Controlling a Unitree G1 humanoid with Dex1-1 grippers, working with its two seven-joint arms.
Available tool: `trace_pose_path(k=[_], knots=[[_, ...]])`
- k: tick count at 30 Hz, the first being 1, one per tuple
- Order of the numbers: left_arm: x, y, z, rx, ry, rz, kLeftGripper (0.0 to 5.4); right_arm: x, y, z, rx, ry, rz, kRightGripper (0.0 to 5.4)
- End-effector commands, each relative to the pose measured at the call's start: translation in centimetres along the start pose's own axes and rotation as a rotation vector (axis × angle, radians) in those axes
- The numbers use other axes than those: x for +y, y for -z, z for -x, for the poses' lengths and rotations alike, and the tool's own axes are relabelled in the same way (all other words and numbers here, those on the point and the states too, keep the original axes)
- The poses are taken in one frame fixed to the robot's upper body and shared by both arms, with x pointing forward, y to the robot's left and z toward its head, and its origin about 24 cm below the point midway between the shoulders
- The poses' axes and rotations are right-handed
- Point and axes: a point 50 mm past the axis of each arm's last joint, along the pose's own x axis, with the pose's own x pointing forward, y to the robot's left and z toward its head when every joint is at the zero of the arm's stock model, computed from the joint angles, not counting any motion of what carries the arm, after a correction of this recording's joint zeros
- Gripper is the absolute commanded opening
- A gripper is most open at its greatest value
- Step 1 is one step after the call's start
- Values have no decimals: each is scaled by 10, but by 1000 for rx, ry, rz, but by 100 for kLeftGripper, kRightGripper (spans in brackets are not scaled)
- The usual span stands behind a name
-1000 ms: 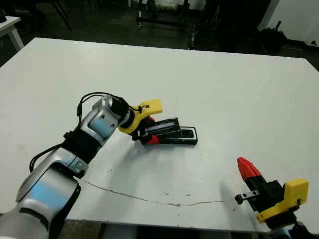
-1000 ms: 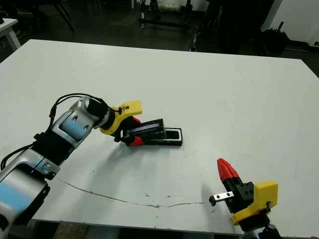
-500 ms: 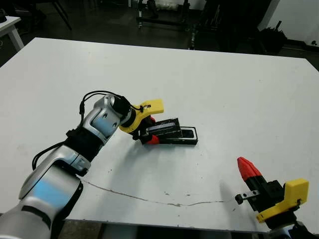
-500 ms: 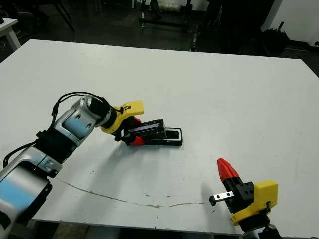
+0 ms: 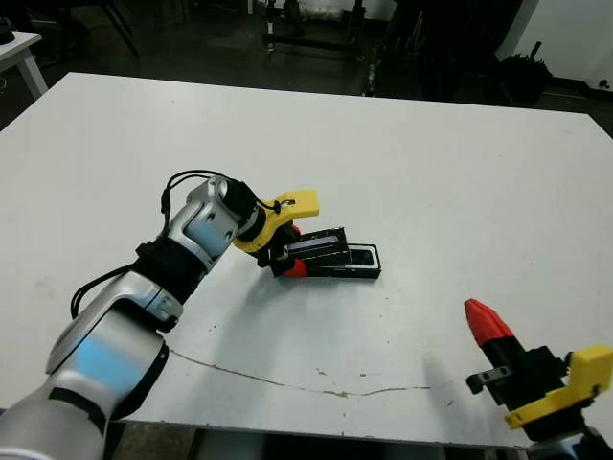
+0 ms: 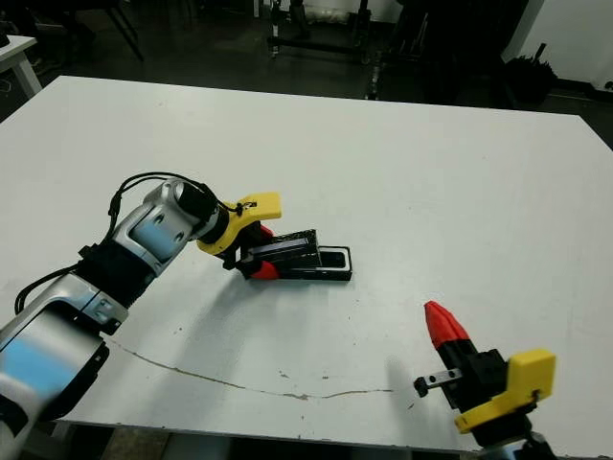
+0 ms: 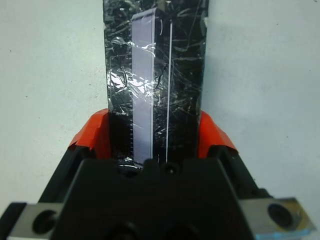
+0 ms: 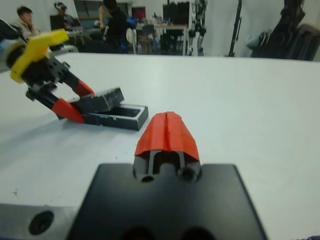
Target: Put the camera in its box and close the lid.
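The box (image 5: 356,261), a small black tray, lies at the middle of the white table. The lid (image 5: 316,244), crinkly black with a pale strip (image 7: 142,95), slants over the box's left half, its right end raised. My left gripper (image 5: 290,251) is shut on its low left end, a red finger on each long side (image 7: 92,135). The box's right end is uncovered and dark inside; I cannot pick out the camera as a separate thing. My right gripper (image 5: 484,324) hovers near the table's front right, shut and holding nothing, well apart from the box (image 8: 117,117).
A thin brown line (image 5: 287,383) runs across the table (image 5: 431,163) near its front edge. Dark stands and chair legs (image 5: 316,29) rise beyond the far edge. People (image 8: 25,20) sit far behind the table in the right wrist view.
My right gripper has moved a little to the right and up. The left arm has shifted slightly, still gripping the lid over the box.
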Motion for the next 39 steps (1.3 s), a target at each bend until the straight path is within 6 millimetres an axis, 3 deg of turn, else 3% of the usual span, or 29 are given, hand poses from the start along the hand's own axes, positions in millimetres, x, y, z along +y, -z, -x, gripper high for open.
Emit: trace_pose_path(k=[1, 8, 19, 31, 39], knots=[[-62, -68, -76, -148, 180, -124, 311, -8, -7, 4, -39, -18, 32, 0], [-63, -70, -77, -158, 129, -260, 406, -7, -6, 5, -45, -24, 27, 0], [-65, -73, -79, -196, 123, -249, 538, -6, -5, 5, -31, -25, 13, 0], [-68, -81, -74, -247, 172, -240, 538, -5, -2, 3, -24, -24, 24, 0], [-60, -79, -46, -297, 141, -269, 538, -3, -1, 3, -26, -25, 9, 0]])
